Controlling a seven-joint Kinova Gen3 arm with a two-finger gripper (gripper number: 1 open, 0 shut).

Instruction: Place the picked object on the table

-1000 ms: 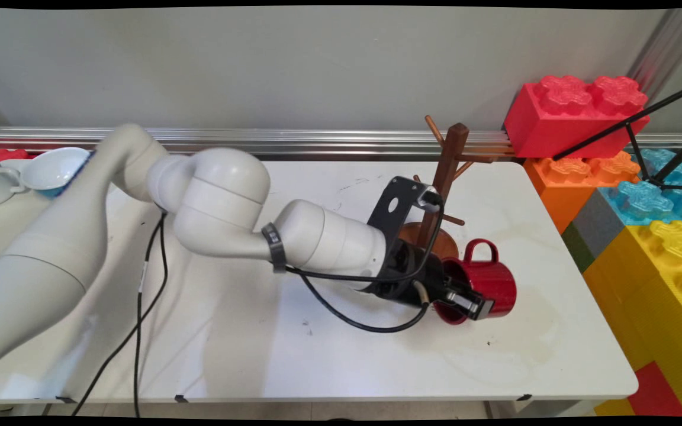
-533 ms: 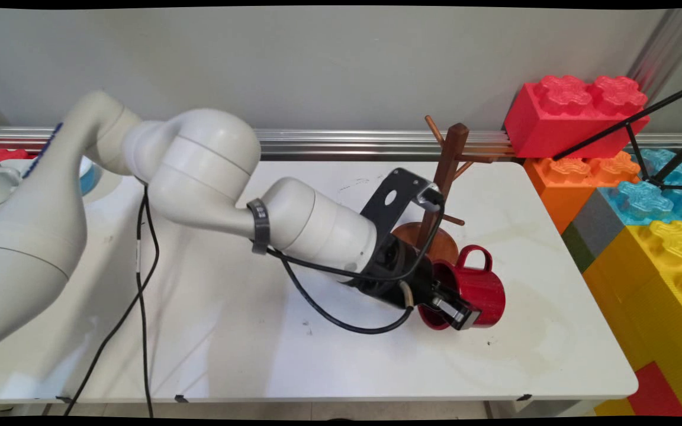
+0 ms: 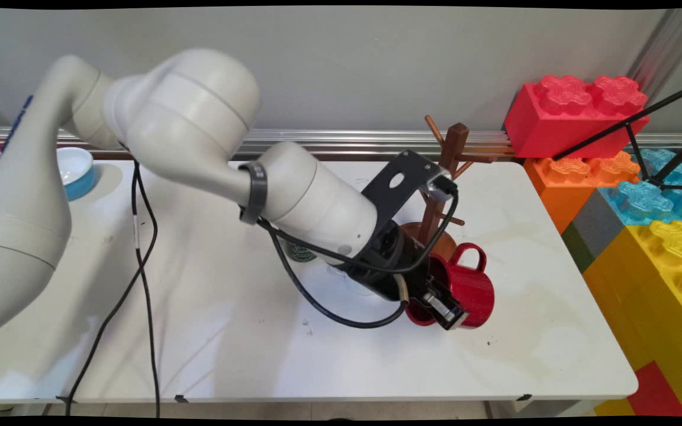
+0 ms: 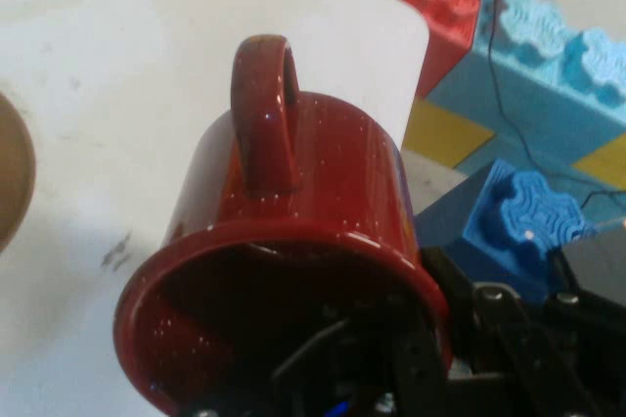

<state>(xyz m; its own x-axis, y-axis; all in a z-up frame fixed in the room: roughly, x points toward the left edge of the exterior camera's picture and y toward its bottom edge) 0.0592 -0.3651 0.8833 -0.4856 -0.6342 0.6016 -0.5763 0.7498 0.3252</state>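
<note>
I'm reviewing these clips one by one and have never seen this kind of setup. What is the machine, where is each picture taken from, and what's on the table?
The machine is a white robot arm with a black two-finger hand. The wide picture comes from a fixed camera above the table's near side, looking toward the wall. The close-up comes from a camera on the hand itself, looking along its fingers.

The hand grips a red mug by its rim, one finger inside and one outside. The mug lies tilted on its side with its handle upward. Just behind it stands a wooden mug tree on a round base. A blue and white bowl sits at the white table's far left. Large coloured toy bricks are stacked to the right.
</note>
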